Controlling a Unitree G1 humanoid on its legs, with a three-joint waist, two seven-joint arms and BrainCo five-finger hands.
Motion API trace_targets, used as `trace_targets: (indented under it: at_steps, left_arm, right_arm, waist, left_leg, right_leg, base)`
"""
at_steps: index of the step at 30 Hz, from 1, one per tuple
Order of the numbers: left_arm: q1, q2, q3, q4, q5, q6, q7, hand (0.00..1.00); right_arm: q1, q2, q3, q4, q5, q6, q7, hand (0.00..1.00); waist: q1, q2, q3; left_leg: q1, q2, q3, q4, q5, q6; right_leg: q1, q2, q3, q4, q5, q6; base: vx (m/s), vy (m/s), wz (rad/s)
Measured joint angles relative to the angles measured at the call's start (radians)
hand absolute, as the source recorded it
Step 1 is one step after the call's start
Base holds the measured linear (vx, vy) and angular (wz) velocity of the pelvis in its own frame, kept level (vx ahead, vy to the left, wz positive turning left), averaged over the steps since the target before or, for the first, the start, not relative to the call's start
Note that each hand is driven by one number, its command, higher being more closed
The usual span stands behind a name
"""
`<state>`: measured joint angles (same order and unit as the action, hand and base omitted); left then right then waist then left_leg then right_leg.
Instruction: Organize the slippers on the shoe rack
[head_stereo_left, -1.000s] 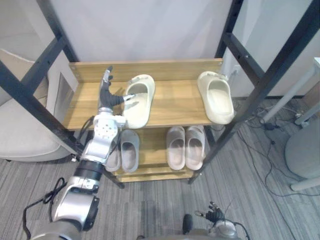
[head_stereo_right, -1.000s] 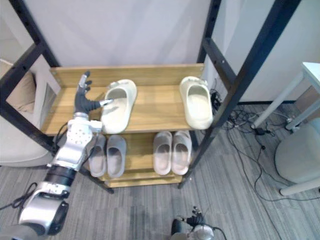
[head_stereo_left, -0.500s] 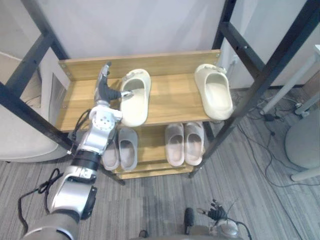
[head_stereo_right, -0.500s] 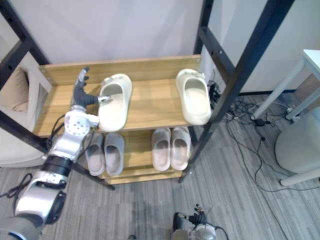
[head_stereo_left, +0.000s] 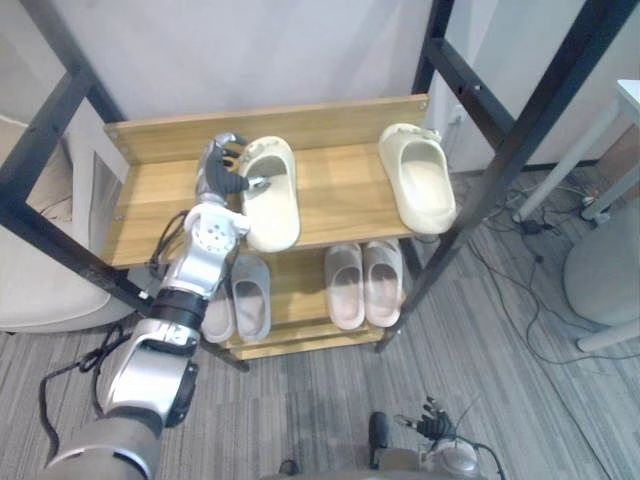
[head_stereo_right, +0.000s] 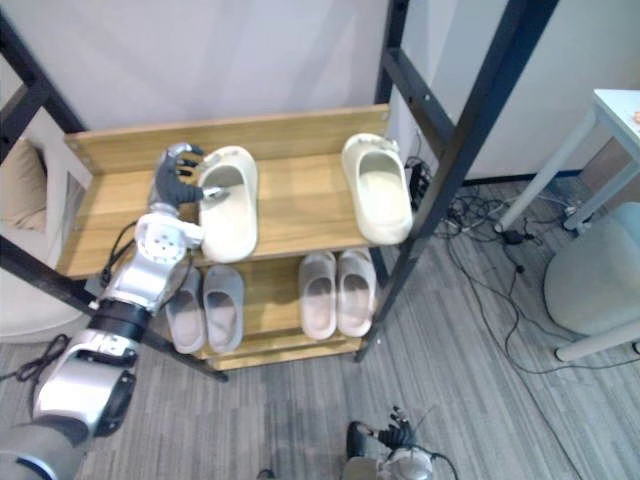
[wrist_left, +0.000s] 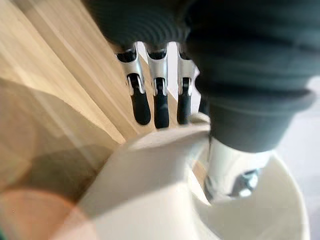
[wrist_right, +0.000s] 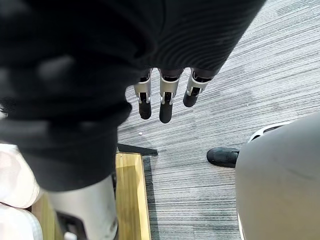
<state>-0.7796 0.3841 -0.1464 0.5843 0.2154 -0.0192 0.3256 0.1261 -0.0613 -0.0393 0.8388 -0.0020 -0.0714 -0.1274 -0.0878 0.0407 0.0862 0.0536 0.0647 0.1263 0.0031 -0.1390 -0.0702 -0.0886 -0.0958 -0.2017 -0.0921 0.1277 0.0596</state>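
Note:
Two cream slippers lie apart on the wooden top shelf (head_stereo_left: 340, 195) of the shoe rack, heels toward me. My left hand (head_stereo_left: 215, 178) is at the left cream slipper (head_stereo_left: 272, 200), by its back left rim. In the left wrist view the dark-tipped fingers (wrist_left: 155, 102) curl down outside the slipper's wall (wrist_left: 150, 185) while the thumb (wrist_left: 227, 165) sits inside it, pinching the rim. The right cream slipper (head_stereo_left: 420, 180) rests near the shelf's right end, untouched. My right hand (wrist_right: 165, 100) hangs low over the carpet with straight fingers, holding nothing.
The lower shelf holds a grey pair (head_stereo_left: 250, 300) and a pale pink pair (head_stereo_left: 365, 285). Black frame posts (head_stereo_left: 500, 160) cross in front of the rack on both sides. A cushioned seat (head_stereo_left: 30, 290) stands at left, cables (head_stereo_left: 540, 228) and a round white stool (head_stereo_left: 605, 290) at right.
My left hand's fingers, straight a second ago, have curled down over the left cream slipper's rim. The whole picture has shifted with the camera; the slippers lie where they were.

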Motion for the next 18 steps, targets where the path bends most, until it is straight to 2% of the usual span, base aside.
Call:
trace_targets:
  at_steps: [10, 18]
  left_arm:
    - [-0.013, -0.046, -0.006, 0.0, -0.002, 0.002, 0.001, 1.0]
    - [-0.026, -0.076, -0.072, -0.001, -0.021, 0.0, 0.001, 1.0]
  right_arm:
    - [0.002, 0.012, -0.035, -0.001, 0.001, 0.0, 0.0, 0.0]
    - [0.002, 0.013, -0.036, -0.001, 0.002, 0.001, 0.0, 0.0]
  waist:
    - [0.0, 0.0, 0.0]
    - [-0.001, 0.001, 0.0]
  left_leg:
    - [0.003, 0.002, 0.007, 0.0, -0.001, -0.001]
    - [0.007, -0.001, 0.008, 0.0, -0.001, -0.001]
  right_leg:
    - [0.0, 0.001, 0.004, -0.006, 0.001, 0.001]
    - [0.0, -0.001, 0.011, -0.006, 0.004, 0.001]
  base:
    - [0.0, 0.0, 0.0]
    - [0.0, -0.001, -0.01]
